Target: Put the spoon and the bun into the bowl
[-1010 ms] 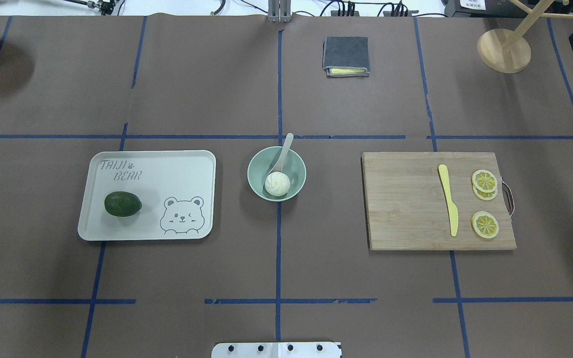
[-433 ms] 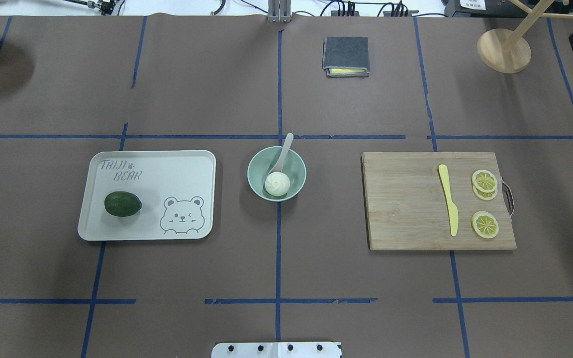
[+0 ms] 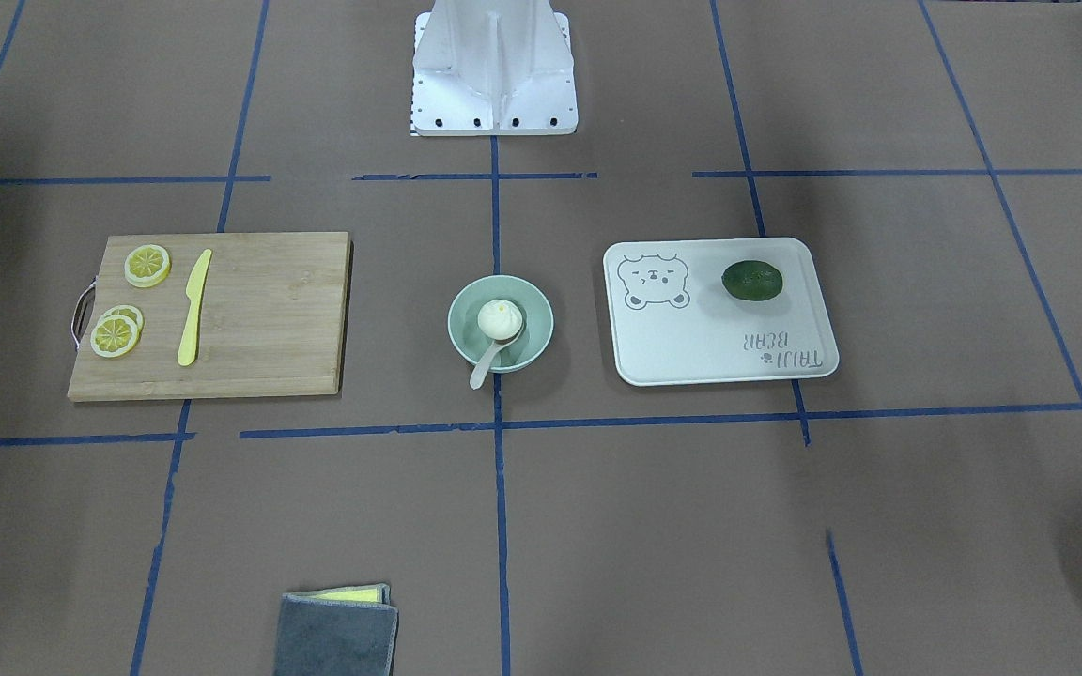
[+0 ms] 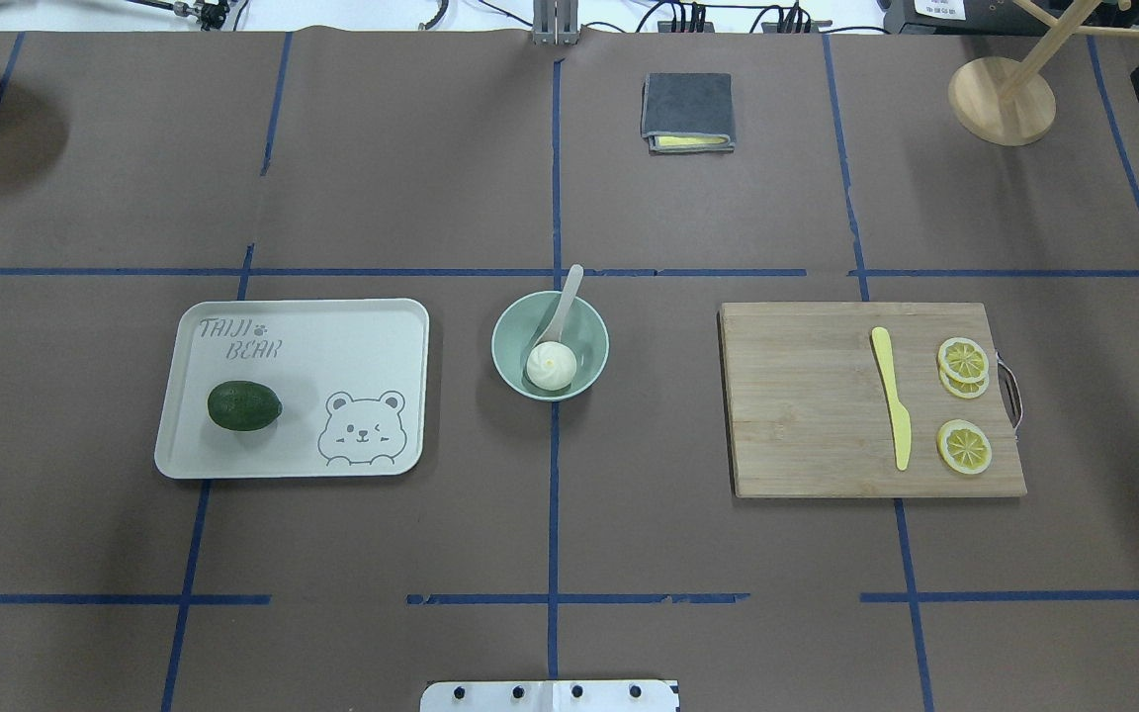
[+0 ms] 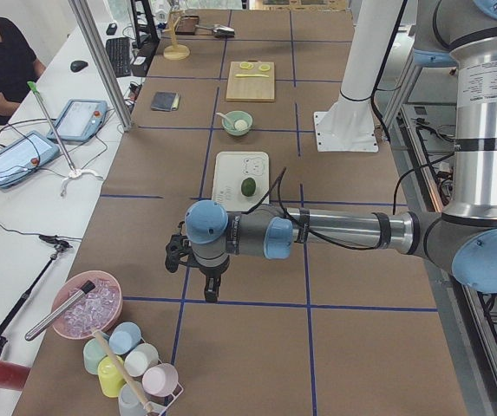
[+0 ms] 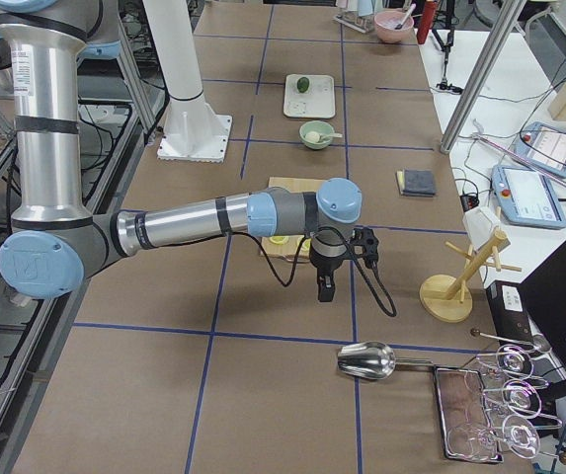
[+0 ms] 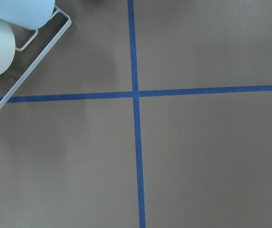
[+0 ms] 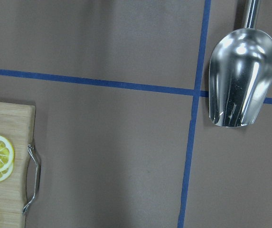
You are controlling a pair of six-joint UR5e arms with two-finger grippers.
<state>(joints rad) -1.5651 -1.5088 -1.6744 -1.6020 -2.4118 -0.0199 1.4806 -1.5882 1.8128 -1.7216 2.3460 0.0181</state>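
Note:
The mint-green bowl [image 4: 502, 346] stands at the table's middle. The white bun [image 4: 551, 365] lies inside it. The pale spoon [image 4: 564, 302] rests with its scoop in the bowl and its handle over the far rim. The front view shows the same bowl [image 3: 455, 329], bun [image 3: 498, 318] and spoon [image 3: 485, 364]. My left gripper [image 5: 212, 290] hangs far off near the table's left end, seen only in the left side view. My right gripper [image 6: 324, 291] hangs past the cutting board, seen only in the right side view. I cannot tell whether either is open or shut.
A tray [image 4: 332, 336] with a dark green avocado [image 4: 244, 405] lies left of the bowl. A cutting board [image 4: 807, 415] with a yellow knife [image 4: 892, 396] and lemon slices [image 4: 963, 360] lies right. A grey cloth [image 4: 687, 109], a wooden stand [image 4: 1002, 99] and a metal scoop [image 8: 240, 76] lie further out.

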